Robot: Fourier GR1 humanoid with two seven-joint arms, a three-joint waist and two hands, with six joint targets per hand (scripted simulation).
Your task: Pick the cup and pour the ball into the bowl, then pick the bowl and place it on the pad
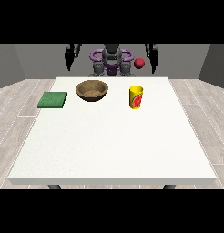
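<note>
Front view: a white worktop fills most of the scene, with the robot small behind its far edge. On the far half of the worktop stands a yellow cup with a red mark on its side, upright, right of centre. Left of it, well apart, sits a brown wooden bowl, also upright. Farther left, near the worktop's left edge, a flat green pad lies beside the bowl without touching it. A red ball shows above and behind the cup, off the worktop's surface, in the air near the robot's torso; it is not in the cup.

The robot hand at the view's left hangs raised beyond the far edge, clear of every thing. The robot hand at the view's right hangs likewise, just right of the ball. Whether either is released or clenched I cannot tell; neither grasps anything.
</note>
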